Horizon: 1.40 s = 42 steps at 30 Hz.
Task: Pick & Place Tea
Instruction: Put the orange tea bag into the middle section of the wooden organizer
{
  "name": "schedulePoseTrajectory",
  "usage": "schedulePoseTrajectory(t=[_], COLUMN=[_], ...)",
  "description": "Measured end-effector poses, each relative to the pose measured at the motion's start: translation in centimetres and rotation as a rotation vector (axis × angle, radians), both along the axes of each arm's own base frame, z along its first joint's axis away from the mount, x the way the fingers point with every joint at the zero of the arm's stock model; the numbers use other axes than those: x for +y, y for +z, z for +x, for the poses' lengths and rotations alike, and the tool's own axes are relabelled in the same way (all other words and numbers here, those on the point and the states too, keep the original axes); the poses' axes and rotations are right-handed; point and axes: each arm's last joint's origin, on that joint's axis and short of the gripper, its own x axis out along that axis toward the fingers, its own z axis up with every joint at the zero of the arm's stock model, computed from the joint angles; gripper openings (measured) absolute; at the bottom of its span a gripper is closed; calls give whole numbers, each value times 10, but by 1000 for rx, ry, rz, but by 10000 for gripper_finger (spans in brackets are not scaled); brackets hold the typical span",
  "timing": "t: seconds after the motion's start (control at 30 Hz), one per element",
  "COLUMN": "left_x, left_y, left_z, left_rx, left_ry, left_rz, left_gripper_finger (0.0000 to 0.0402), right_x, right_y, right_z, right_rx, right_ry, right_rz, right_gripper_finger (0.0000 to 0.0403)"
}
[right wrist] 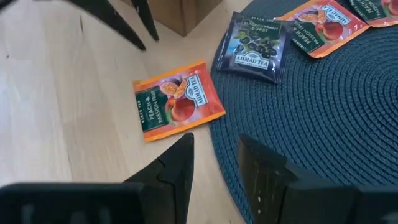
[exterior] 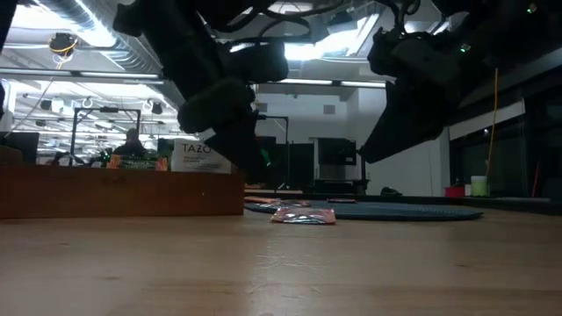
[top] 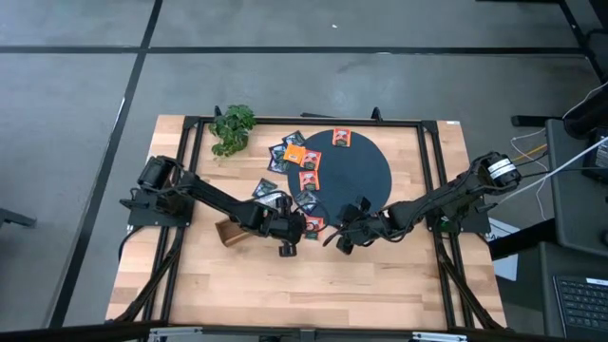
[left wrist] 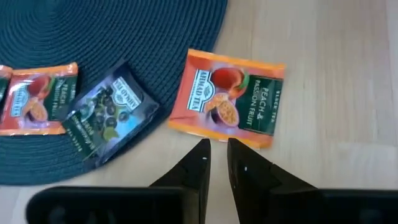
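A: What is the surface like, and the room?
B: A pale wooden table (top: 380, 275) on a grey floor. The low view looks into a workshop with ceiling lights, shelves and a person far back.

A: Where is the tea?
B: An orange sachet (left wrist: 229, 98) lies flat on the wood just off the edge of the dark round mat (top: 366, 176), between the two grippers. A dark blue sachet (left wrist: 107, 111) lies half on the mat's edge beside it, and more sachets are scattered on the mat.

A: And the grippers?
B: The left gripper (left wrist: 216, 163) hangs just short of the orange sachet, fingers nearly together with a thin gap, gripping nothing. The right gripper (right wrist: 216, 163) faces it from the mat side, fingers apart and empty.

A: What does one view add?
B: The wrist views show the sachet's print. The low view shows a white box (exterior: 204, 156) in the wooden tray (exterior: 123, 193). From above, a green plant (top: 233, 128) stands at the far edge.

A: Anything in the way?
B: From above, the arms leave most of the orange sachet in view.
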Motion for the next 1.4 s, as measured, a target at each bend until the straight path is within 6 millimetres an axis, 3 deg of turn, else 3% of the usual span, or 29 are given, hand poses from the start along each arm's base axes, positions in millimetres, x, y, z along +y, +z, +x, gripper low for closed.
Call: schedulePoseTrajectory(t=[0.3, 0.7, 0.93, 1.4], left_x=[-4, -6, -8, -12], left_y=[-8, -11, -33, -44], left_z=[11, 11, 13, 10], left_rx=[-60, -50, 11, 109], left_ry=[-56, -79, -97, -180], left_rz=[-33, 13, 10, 13], left_gripper_finger=[51, 51, 51, 51], right_x=[-4, -4, 0, -1], right_y=[0, 1, -1, -2], right_z=[2, 3, 1, -1], right_rx=[-2, -7, 38, 10], right_ry=[2, 20, 90, -62], right_rz=[24, 13, 111, 142], right_gripper_finger=[124, 124, 124, 124])
